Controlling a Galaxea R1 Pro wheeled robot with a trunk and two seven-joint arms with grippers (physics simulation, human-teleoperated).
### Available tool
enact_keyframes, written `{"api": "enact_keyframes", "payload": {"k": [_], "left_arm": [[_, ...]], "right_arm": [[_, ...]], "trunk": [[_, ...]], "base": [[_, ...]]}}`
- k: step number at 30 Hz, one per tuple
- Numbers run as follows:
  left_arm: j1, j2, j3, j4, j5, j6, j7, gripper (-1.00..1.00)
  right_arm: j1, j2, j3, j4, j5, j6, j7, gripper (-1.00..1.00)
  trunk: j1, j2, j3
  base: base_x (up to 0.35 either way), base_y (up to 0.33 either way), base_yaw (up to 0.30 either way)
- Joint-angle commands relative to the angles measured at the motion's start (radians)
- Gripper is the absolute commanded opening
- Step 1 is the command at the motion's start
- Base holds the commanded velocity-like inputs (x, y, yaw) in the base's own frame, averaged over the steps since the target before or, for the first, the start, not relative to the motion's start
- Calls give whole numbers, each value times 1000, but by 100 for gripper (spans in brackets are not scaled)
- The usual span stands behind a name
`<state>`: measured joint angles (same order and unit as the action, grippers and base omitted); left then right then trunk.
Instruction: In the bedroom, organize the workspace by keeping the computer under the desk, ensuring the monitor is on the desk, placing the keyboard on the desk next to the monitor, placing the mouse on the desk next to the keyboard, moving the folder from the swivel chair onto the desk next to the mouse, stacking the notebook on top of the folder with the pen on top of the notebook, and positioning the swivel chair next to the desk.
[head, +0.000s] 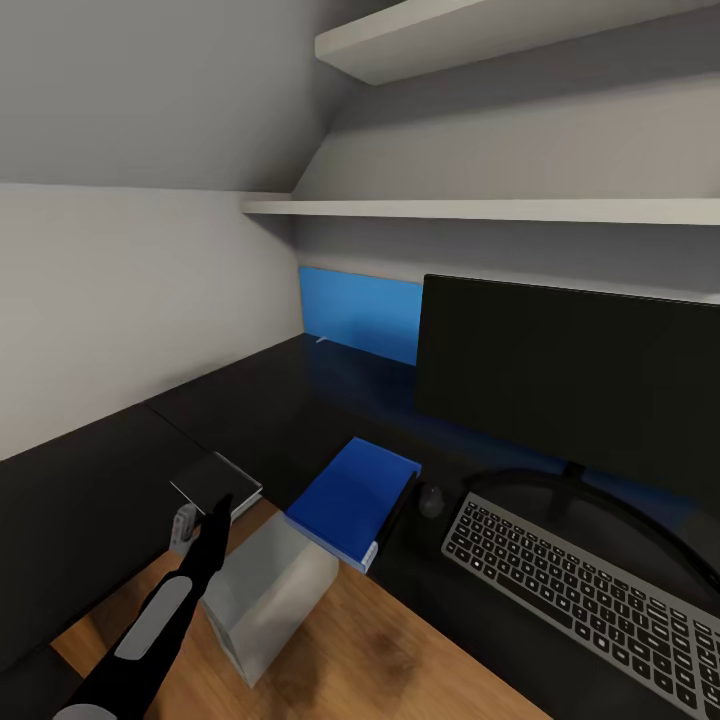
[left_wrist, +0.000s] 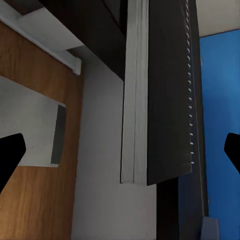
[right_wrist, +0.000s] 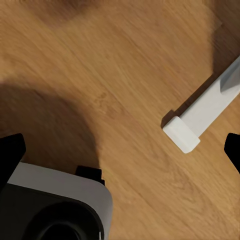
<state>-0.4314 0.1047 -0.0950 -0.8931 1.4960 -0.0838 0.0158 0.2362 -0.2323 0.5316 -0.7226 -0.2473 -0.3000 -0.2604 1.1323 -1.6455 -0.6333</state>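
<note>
The black desk carries the monitor, the keyboard, a dark mouse and the blue folder, which lies at the desk's front edge. The black notebook with its white page edge sits at that edge, left of the folder. My left gripper is right at it. In the left wrist view the notebook stands edge-on between the wide-apart fingers of the open left gripper, untouched. The grey computer sits on the floor below. A thin pale sliver, perhaps the pen, lies far back. The swivel chair is out of view.
Two white shelves hang over the desk, with a blue wall panel behind it. My right gripper hangs open over the wood floor, near a white desk leg and the robot's base.
</note>
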Motion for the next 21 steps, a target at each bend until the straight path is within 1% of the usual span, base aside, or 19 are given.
{"api": "enact_keyframes", "payload": {"k": [1, 3, 4, 13, 15, 17, 18, 19, 21], "left_arm": [[-1, 1, -6, -1, 9, -9, 2, 100], [-1, 1, -6, 0, 8, -8, 1, 100], [-1, 0, -6, 0, 8, -8, 1, -100], [-1, -2, -7, 1, 6, -11, -3, -100], [-1, -1, -9, 0, 6, -11, -12, -100], [-1, 1, -19, -3, 2, -10, -80, -100], [-1, 2, -22, -4, -3, -9, -102, -100], [0, 3, -32, -5, -31, -7, -170, -100], [0, 3, -39, -8, -57, 1, -217, -100]], "right_arm": [[0, -2, 7, -2, -10, -4, -6, 100], [0, -2, 8, -3, -10, -4, -6, 100], [0, -2, 8, -3, -10, -4, -6, 100], [-1, -2, 11, -3, -10, -4, -5, 100], [-1, -2, 12, -1, -10, -3, -5, 100], [-1, -2, 13, 2, -12, -3, -4, 100], [0, -2, 13, 3, -12, -3, -4, 100], [0, -2, 14, 3, -13, -2, -4, 100], [0, -2, 14, 4, -13, -2, -4, 100]], "trunk": [[0, 0, -1], [0, 0, -1], [0, 0, -1], [0, 0, -1], [0, 0, -1], [0, 0, -1], [0, 0, -1], [0, 0, -1], [0, 0, -1]], "base": [[0, 0, 0], [0, 0, 0], [0, 0, 0], [0, 0, 0], [0, 0, 0], [0, 0, 0], [0, 0, 0], [0, 0, 0], [0, 0, 0]]}}
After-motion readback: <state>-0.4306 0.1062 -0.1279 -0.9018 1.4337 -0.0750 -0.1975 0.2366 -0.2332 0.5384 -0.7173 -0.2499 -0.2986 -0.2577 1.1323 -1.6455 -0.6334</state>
